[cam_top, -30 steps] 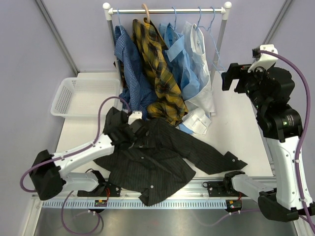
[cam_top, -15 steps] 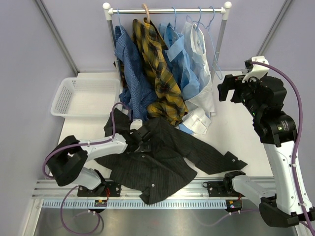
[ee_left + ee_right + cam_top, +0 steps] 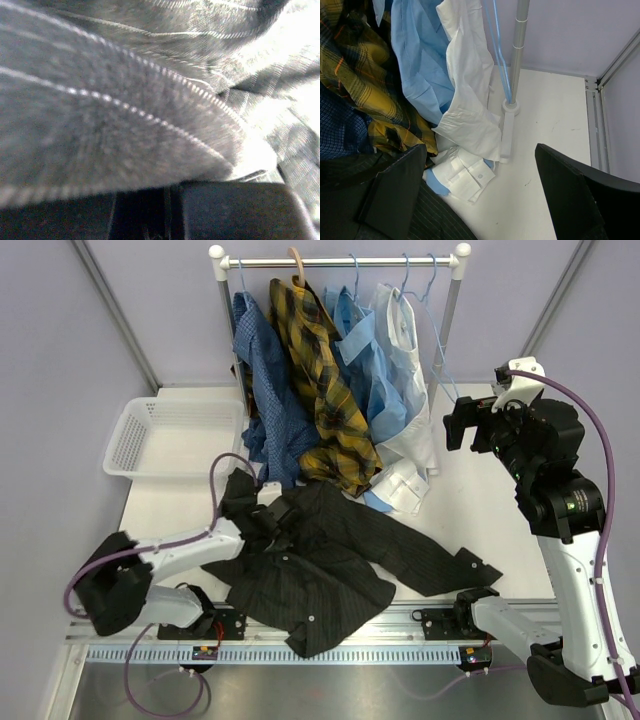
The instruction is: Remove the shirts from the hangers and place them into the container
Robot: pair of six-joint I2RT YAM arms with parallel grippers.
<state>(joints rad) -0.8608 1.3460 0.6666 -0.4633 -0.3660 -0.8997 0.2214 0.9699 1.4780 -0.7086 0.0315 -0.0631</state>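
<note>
A black pinstriped shirt (image 3: 320,560) lies spread on the table near the front edge. My left gripper (image 3: 266,521) is shut on a fold of it near the collar. The left wrist view is filled with its striped cloth (image 3: 125,100) over two dark fingers (image 3: 230,210). Dark blue check (image 3: 265,380), yellow plaid (image 3: 320,380), light blue (image 3: 370,370) and white (image 3: 410,370) shirts hang on light-blue and tan hangers (image 3: 432,300) from the rail. The white container (image 3: 118,445) stands at the left. My right gripper (image 3: 462,425) is raised and open near the rail's right post, with nothing between its fingers (image 3: 395,195).
The white-and-metal clothes rail (image 3: 340,260) spans the back, and its right post and foot (image 3: 507,130) stand close to my right gripper. White cuffs (image 3: 465,172) trail on the table beside the black shirt. A metal rail (image 3: 330,650) runs along the near edge.
My left gripper has gone from open to shut on the black shirt and has shifted slightly on it. The right arm has come down and a little left.
</note>
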